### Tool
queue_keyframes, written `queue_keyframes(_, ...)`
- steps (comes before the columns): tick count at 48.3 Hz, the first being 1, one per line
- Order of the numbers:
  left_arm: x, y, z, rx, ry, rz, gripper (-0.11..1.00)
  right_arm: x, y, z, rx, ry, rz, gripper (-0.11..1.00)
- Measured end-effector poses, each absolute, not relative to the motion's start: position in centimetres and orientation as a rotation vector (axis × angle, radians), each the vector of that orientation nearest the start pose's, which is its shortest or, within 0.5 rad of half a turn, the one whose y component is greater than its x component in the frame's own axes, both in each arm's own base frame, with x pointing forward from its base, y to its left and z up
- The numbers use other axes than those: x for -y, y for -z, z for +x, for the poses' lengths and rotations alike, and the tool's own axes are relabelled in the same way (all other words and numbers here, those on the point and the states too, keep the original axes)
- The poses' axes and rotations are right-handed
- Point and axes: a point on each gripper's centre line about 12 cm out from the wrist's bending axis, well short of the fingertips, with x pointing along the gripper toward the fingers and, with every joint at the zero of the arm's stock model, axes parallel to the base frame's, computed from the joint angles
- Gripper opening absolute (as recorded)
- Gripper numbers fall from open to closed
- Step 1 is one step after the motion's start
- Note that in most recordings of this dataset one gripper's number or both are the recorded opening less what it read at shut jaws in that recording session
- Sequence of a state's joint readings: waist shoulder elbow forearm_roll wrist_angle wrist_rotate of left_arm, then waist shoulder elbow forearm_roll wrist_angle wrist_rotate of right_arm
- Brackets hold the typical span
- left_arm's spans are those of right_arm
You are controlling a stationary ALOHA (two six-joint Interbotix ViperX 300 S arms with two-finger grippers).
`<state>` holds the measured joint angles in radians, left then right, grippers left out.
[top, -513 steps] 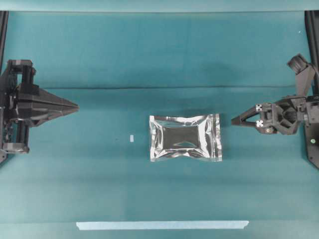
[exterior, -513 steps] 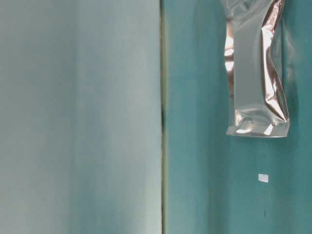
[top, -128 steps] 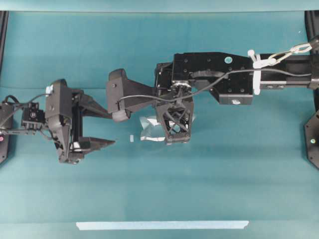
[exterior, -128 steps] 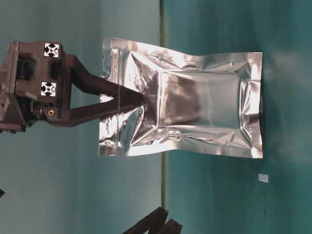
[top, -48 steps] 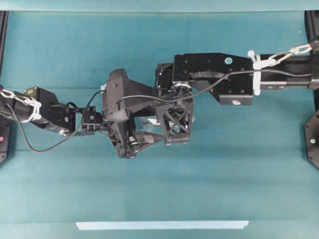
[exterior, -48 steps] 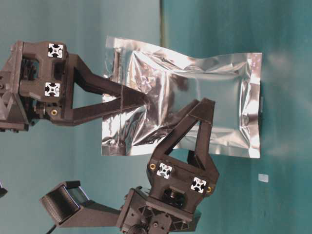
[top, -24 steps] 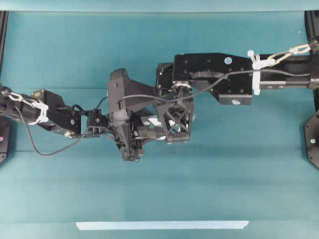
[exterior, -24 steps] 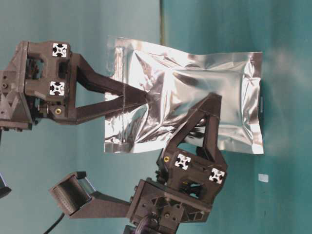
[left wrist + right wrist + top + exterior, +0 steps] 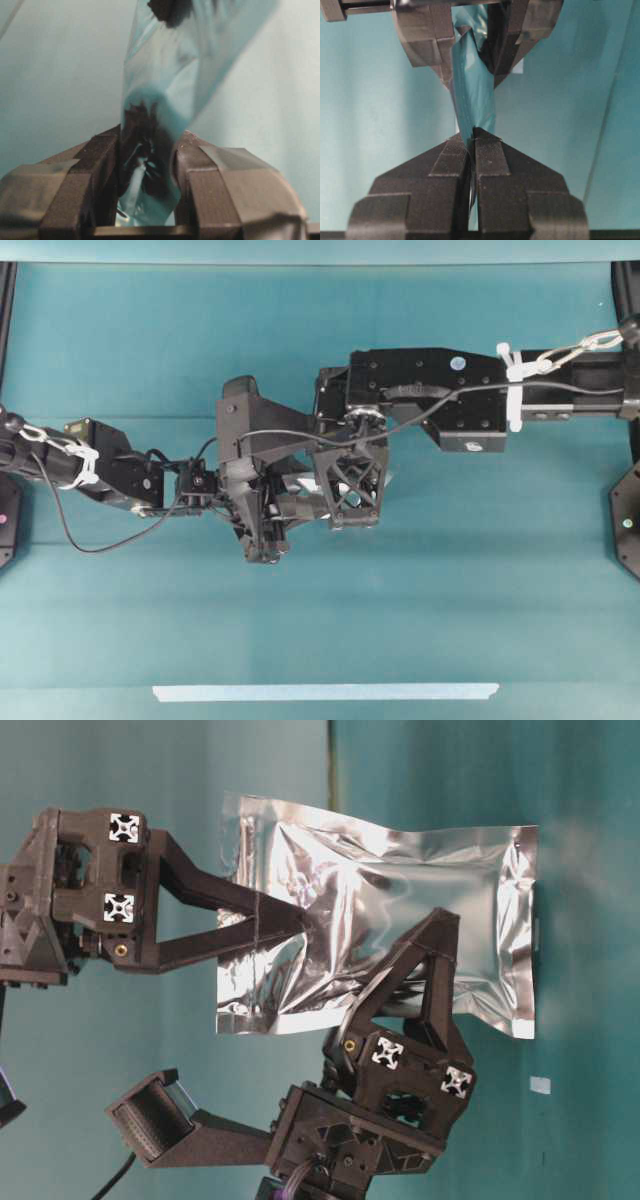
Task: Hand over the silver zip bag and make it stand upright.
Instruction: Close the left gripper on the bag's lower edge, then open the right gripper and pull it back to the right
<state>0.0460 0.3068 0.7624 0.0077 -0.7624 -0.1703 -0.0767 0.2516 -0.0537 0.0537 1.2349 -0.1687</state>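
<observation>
Silver zip bag (image 9: 400,910), one, two hands pinching it

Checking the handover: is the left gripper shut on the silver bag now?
Yes, shut on it. The left gripper has the silver zip bag pinched between its fingers, while the right gripper also clamps it.

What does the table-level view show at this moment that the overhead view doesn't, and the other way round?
Only the table-level view shows the silver zip bag nearly whole, crinkled and off the table, with each gripper's bite on it. Only the overhead view shows both arms reaching in from the sides and the pale tape strip on the table; there the bag is almost hidden. Both show the left gripper and the right gripper meeting at the bag, each shut on it.
</observation>
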Motion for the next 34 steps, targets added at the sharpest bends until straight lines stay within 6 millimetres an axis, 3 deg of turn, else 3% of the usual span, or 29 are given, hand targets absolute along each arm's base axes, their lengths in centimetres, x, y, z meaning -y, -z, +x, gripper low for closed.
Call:
queue_keyframes(11, -1.86, -9.61, 40.39, -0.305, -0.065, -0.156, 0.28, 2.78, -22.52, 44.01, -1.429, -0.069, -0.013, 0.02)
queue_keyframes(16, -1.92, -9.59, 40.42, -0.305, -0.065, -0.15, 0.28, 2.79, -22.48, 44.03, -1.426, -0.067, -0.012, 0.09)
queue_keyframes(21, -1.92, -9.57, 40.38, -0.305, -0.065, -0.147, 0.28, 2.72, -22.52, 44.06, -1.424, -0.067, -0.012, 0.29)
queue_keyframes(30, -2.17, -9.59, 40.41, -0.304, -0.072, -0.153, 0.28, 2.36, -22.52, 44.03, -1.429, -0.061, 0.001, 0.82)
queue_keyframes(34, -2.17, -9.55, 40.37, -0.306, -0.072, -0.151, 0.27, 2.22, -22.86, 44.0, -1.419, -0.049, 0.013, 0.9)
